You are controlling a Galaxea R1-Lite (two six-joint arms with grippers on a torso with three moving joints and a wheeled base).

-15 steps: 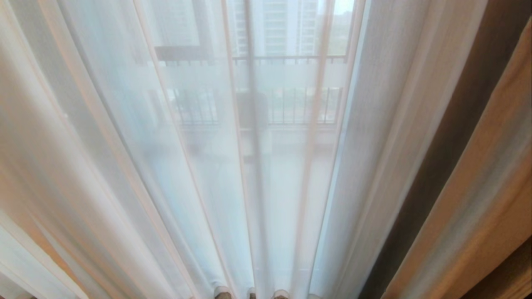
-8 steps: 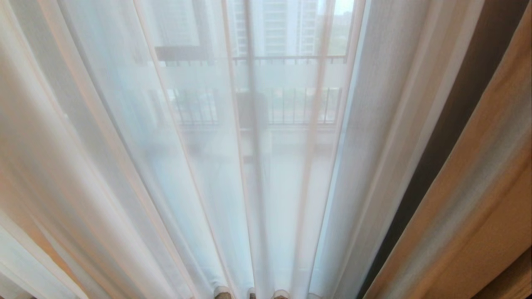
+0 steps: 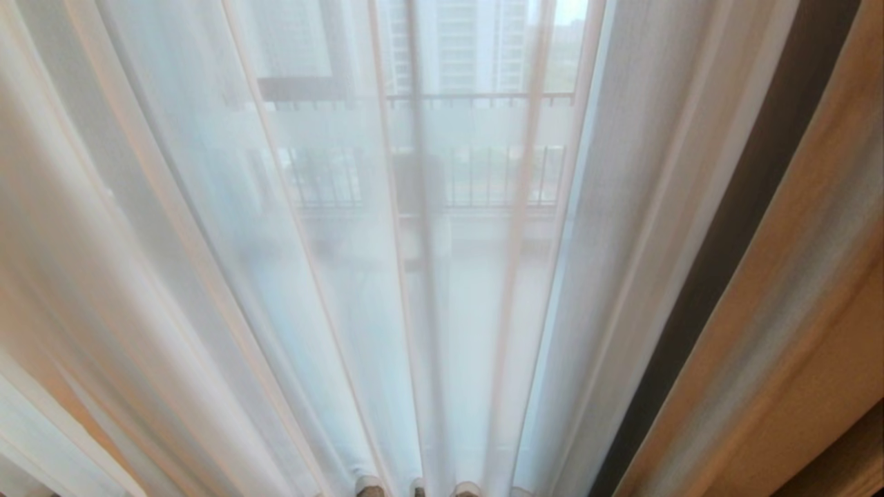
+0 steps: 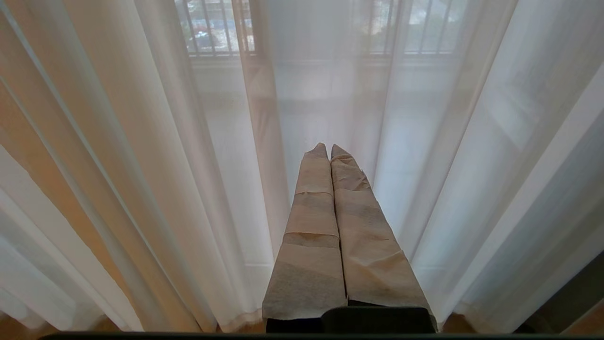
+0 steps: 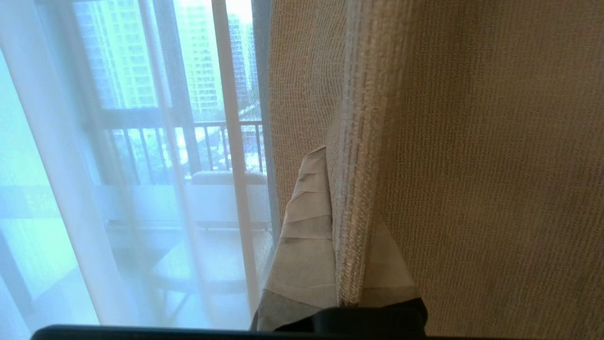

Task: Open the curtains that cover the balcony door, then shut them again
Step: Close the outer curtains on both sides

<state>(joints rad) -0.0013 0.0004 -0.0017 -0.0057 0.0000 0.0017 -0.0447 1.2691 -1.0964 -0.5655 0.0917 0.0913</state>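
The curtains fill every view. A thin white see-through layer point(image 3: 207, 241) hangs across the balcony door point(image 3: 416, 138), whose dark frame shows dimly through it. The thick cream-beige drape point(image 3: 794, 310) hangs at the far right. In the right wrist view my right gripper point(image 5: 342, 170) is shut on that drape's hemmed vertical edge point(image 5: 358, 141), and one taped finger point(image 5: 306, 226) shows beside the hem. My left gripper point(image 4: 328, 147) is shut on nothing, with its taped fingers pressed together and pointing at the sheer layer point(image 4: 141, 165). Neither gripper shows in the head view.
Behind the sheer are a balcony railing point(image 3: 483, 176) and tall buildings point(image 3: 469, 41). A dark band point(image 3: 732, 228) runs between the sheer and the beige drape. A pale seat point(image 5: 226, 178) stands on the balcony. Wooden floor point(image 4: 580, 326) shows under the hems.
The beige drape's edge at the right of the head view has shifted a little to the left. The sheer layer and the door behind it have stayed put.
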